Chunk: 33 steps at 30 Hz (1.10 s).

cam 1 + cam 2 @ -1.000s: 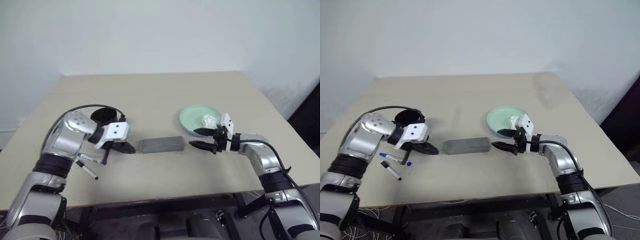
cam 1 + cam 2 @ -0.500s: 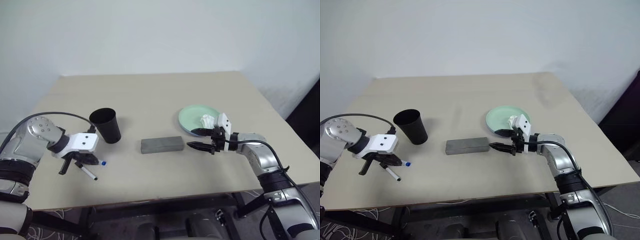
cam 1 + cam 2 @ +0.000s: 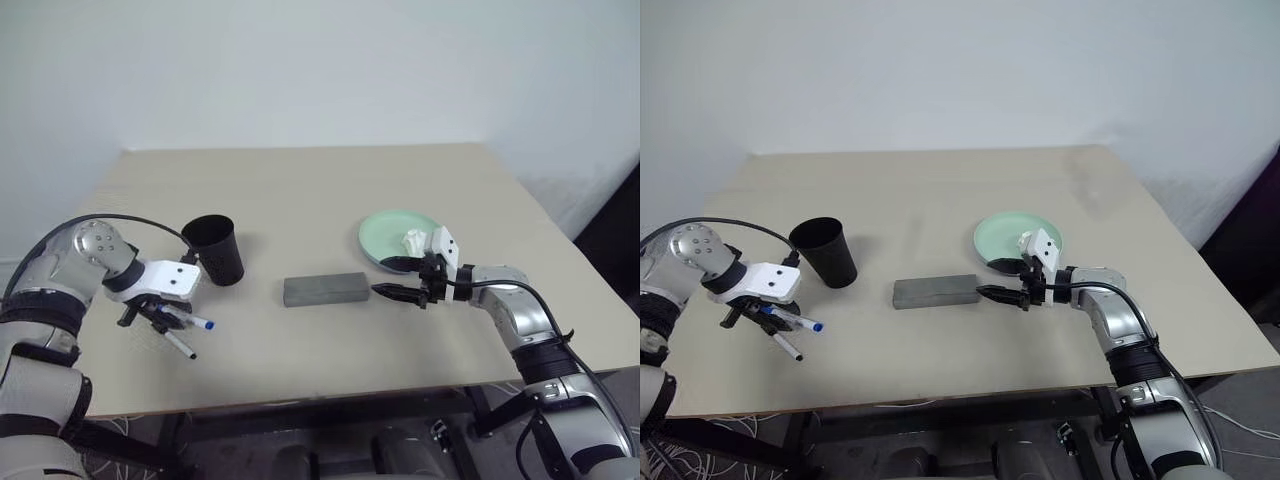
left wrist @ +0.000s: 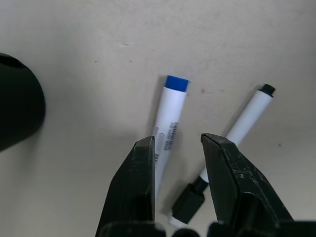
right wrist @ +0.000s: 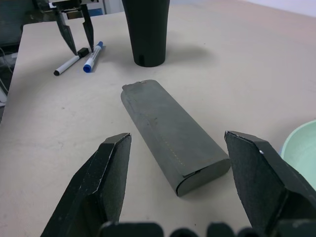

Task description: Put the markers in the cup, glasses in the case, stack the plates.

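My left gripper (image 3: 148,318) points down at the table's left front, open by a narrow gap, holding nothing. Under it lie both markers. The white blue-capped one (image 4: 168,118) runs along one finger. The white black-capped one lies by the other finger. The black cup (image 3: 215,250) stands upright just behind them. The grey case (image 3: 323,289) lies shut mid-table. My right gripper (image 3: 395,278) hovers at the case's right end, partly open and empty. Behind it sits the pale green plate (image 3: 385,232). The glasses are out of view.
A small white lump of tissue (image 3: 413,241) rests on the green plate, close to my right wrist. The far half of the beige table (image 3: 300,190) is bare. The table's front edge runs just below the markers.
My left gripper swung left from beside the case and cup to above the markers, tipped downward, and its shut fingers parted. The right arm stayed put.
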Available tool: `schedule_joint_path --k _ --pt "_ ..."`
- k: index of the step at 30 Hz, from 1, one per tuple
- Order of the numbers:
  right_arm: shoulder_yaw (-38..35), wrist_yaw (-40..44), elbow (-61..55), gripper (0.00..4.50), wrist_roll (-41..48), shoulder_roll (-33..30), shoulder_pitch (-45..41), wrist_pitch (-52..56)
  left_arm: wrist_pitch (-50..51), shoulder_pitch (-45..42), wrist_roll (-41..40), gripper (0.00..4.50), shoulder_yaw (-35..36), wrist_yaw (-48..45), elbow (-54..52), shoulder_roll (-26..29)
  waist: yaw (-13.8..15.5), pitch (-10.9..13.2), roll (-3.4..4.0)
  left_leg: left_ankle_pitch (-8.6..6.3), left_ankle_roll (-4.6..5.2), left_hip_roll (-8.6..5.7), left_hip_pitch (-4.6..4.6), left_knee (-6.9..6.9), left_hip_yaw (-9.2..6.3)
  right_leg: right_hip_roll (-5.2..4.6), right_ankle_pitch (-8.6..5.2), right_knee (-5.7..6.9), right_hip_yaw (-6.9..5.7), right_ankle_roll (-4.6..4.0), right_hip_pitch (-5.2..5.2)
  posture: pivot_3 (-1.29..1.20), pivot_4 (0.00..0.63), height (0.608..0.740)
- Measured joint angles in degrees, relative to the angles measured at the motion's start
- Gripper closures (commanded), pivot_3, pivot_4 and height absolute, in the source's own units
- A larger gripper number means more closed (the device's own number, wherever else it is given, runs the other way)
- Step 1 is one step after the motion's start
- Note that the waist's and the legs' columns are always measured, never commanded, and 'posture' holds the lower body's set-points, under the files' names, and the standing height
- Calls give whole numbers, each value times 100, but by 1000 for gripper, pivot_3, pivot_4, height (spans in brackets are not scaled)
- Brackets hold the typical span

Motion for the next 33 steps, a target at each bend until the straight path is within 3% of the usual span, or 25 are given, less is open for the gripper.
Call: schedule_joint_path --k 17,20,23,33 --pt "-3 -85 3 1207 -53 -8 50 3 -556 -345 666 2940 -277 189 930 -516 3 -2 -1 0 0 -1 2 0 0 -1 0 4 3 1 2 0 0 740" --pt "-3 -101 3 1207 -53 -8 51 3 -645 -345 699 3496 -273 304 963 -525 4 -2 -1 0 0 -1 6 7 -1 0 0 16 4 1 4 0 0 740" --pt "-3 -103 3 1207 -53 -8 51 3 -720 -345 714 4412 -272 418 976 -533 0 -2 -1 0 1 -2 12 11 9 -1 -1 35 13 2 2 0 0 740" --pt "-3 -104 12 1207 -98 -7 44 -1 -964 -344 844 4418 -272 708 1086 -543 1 -2 0 12 17 -3 23 21 10 2 -4 63 15 -5 2 0 0 740"
